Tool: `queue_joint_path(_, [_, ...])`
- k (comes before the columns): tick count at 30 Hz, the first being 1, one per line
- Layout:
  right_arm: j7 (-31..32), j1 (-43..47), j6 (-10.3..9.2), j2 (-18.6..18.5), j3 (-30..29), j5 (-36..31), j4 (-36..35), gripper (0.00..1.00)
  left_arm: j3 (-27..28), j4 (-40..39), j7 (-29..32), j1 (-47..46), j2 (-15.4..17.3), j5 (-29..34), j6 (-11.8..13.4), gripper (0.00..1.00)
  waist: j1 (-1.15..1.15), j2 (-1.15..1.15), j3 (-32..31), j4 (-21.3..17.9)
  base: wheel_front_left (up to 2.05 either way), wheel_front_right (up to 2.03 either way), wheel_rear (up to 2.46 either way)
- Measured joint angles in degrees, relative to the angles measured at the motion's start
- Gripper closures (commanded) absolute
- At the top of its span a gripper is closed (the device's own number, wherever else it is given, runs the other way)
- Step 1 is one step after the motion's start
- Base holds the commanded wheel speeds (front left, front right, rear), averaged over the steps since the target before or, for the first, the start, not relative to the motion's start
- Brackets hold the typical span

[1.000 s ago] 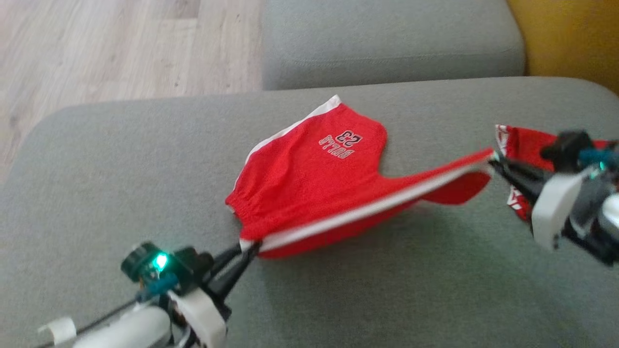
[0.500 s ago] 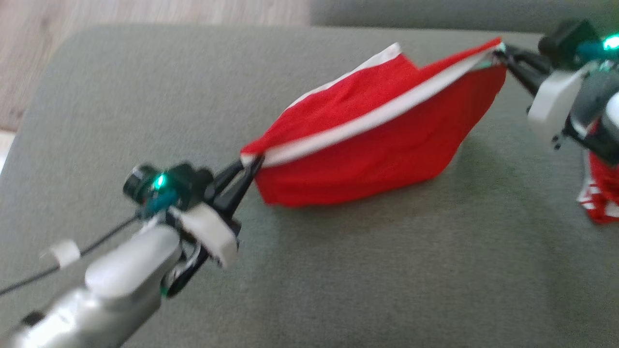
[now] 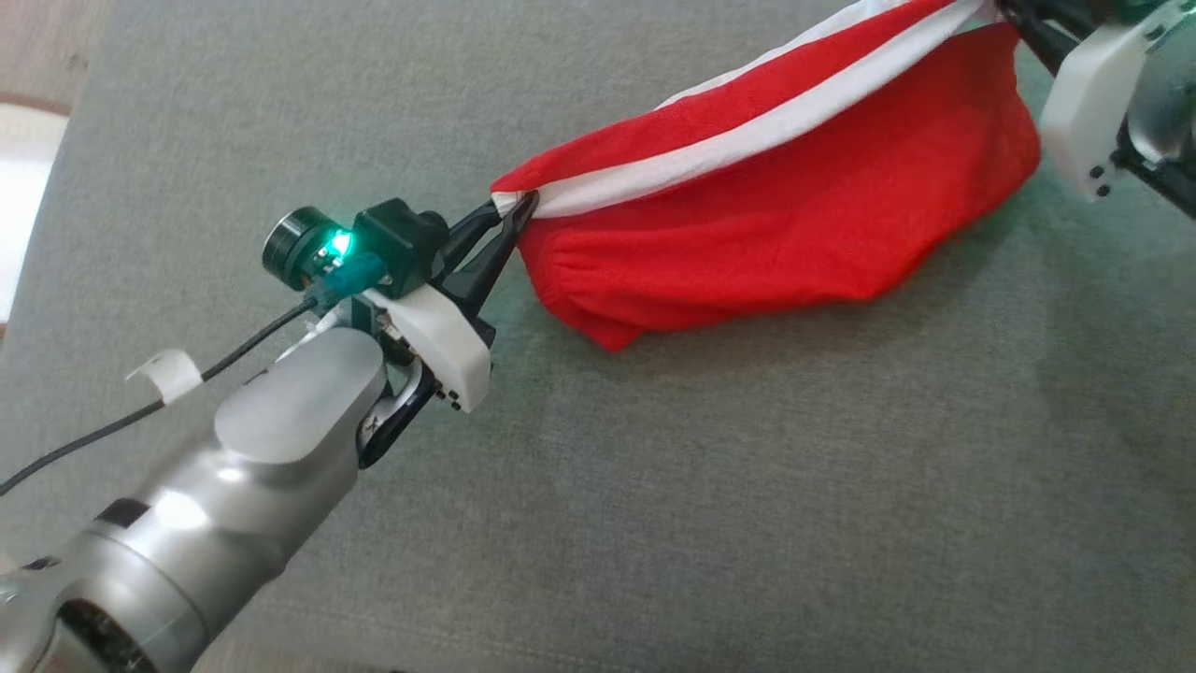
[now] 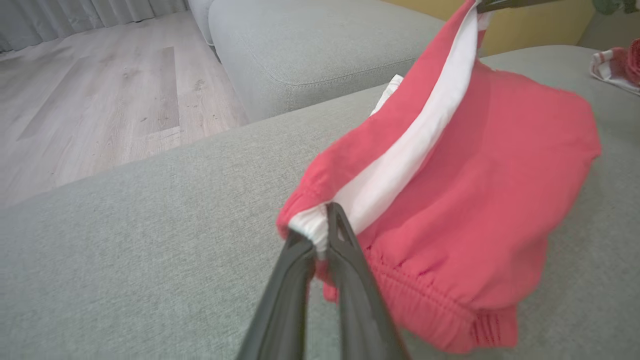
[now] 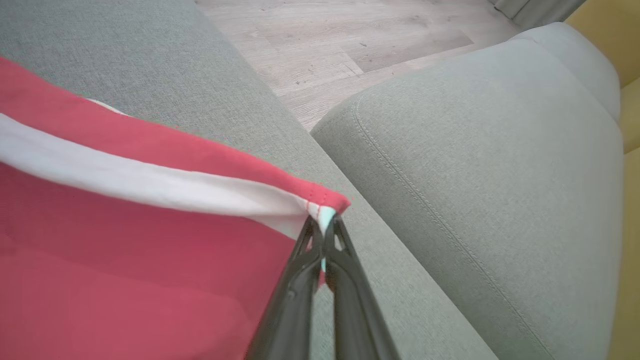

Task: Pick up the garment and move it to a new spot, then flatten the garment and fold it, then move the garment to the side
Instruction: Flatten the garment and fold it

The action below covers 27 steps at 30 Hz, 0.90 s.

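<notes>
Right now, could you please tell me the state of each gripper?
Left gripper: closed, holding the waistband corner of the red shorts.
Right gripper: closed, holding the opposite corner of the red shorts.

So the big grey sofa cushion point(image 3: 654, 523) took up almost the whole head view, with a bit of wood floor point(image 3: 47, 37) at the upper left. The red garment point(image 3: 794, 224) sagged down onto the cushion at upper middle, bottom edge apparently touching. A crumpled red-and-white cloth point(image 4: 617, 67) lay on it at the upper right of the left wrist view.
</notes>
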Motion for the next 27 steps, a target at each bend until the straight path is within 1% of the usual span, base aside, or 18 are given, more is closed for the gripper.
queue_joint_path(1, [0.12, 0.01, 0.00, 0.26, 0.20, 0.00, 0.41, 1.00, 0.00, 0.90, -0.23, -0.26, -0.47, 0.14, -0.42, 1.00, 0.00, 0.00, 0.44, 0.35, 0.00, 0.00, 0.00])
queue_joint_path(4, [0.29, -0.25, -0.01, 0.90, 0.24, -0.33, 1.26, 1.00, 0.01, 3.30, -0.94, -0.55, -1.65, 0.27, -0.53, 1.00, -0.02, 0.00, 1.70, 0.99, 0.00, 0.00, 0.00])
queue_joint_path(6, [0.78, -0.55, -0.01, 1.46, 0.25, -1.72, 1.63, 1.00, -0.01, 5.20, -1.30, -0.86, -2.93, 0.29, -1.47, 1.00, -0.02, 0.00, 2.39, 1.60, 0.00, 0.00, 0.00])
queue_joint_path(12, [0.86, -0.68, -0.01, 1.55, 0.25, -2.09, 2.98, 1.00, -0.09, 8.23, -2.02, -2.37, -5.02, 0.29, -2.25, 1.00, -0.02, 0.00, 3.07, 2.40, 0.00, 0.00, 0.00])
queue_joint_path(13, [0.85, -0.73, 0.00, 1.58, 0.25, -2.04, 3.27, 0.69, -0.09, 8.62, -2.22, -2.52, -5.34, 0.29, -2.33, 0.96, -0.02, 0.00, 3.16, 2.47, 0.00, 0.00, 0.00])
queue_joint_path(14, [0.80, -0.81, 0.00, 1.69, 0.25, -1.90, 3.61, 0.00, -0.08, 8.95, -2.47, -2.57, -5.58, 0.29, -2.44, 0.75, -0.02, 0.00, 3.23, 2.53, 0.00, 0.00, 0.00])
queue_joint_path(15, [0.69, -0.88, -0.01, 1.90, 0.25, -1.35, 4.17, 0.00, -0.08, 9.34, -2.50, -2.57, -5.83, 0.29, -2.45, 0.40, -0.02, 0.00, 3.30, 2.57, 0.00, 0.00, 0.00])
queue_joint_path(16, [0.91, -0.90, -0.01, 2.21, 0.25, -0.70, 4.80, 0.00, -0.05, 9.89, -2.52, -2.58, -6.10, 0.29, -2.48, 0.00, -0.02, 0.00, 3.32, 2.56, 0.00, 0.00, 0.00])
queue_joint_path(19, [2.09, -1.01, 0.00, 3.04, 0.25, -0.65, 5.06, 0.00, -0.05, 11.55, -2.52, -2.60, -6.65, 0.29, -2.91, 0.00, -0.02, 0.00, 3.41, 2.36, 0.00, 0.00, 0.00])
queue_joint_path(23, [-1.26, -2.89, -0.01, 4.69, 0.29, -0.13, 8.14, 0.00, 0.07, 13.25, -2.97, -2.72, -7.12, 0.29, -2.92, 0.00, -0.02, 0.00, 3.25, 1.87, 0.00, 0.00, 0.00])
queue_joint_path(27, [-3.78, -3.27, -0.01, 5.70, 0.21, 2.15, 10.45, 0.00, 0.92, 14.60, -3.02, -2.68, -7.02, 0.29, -2.94, 0.00, -0.02, 0.00, 2.11, 0.99, 0.00, 0.00, 0.00])
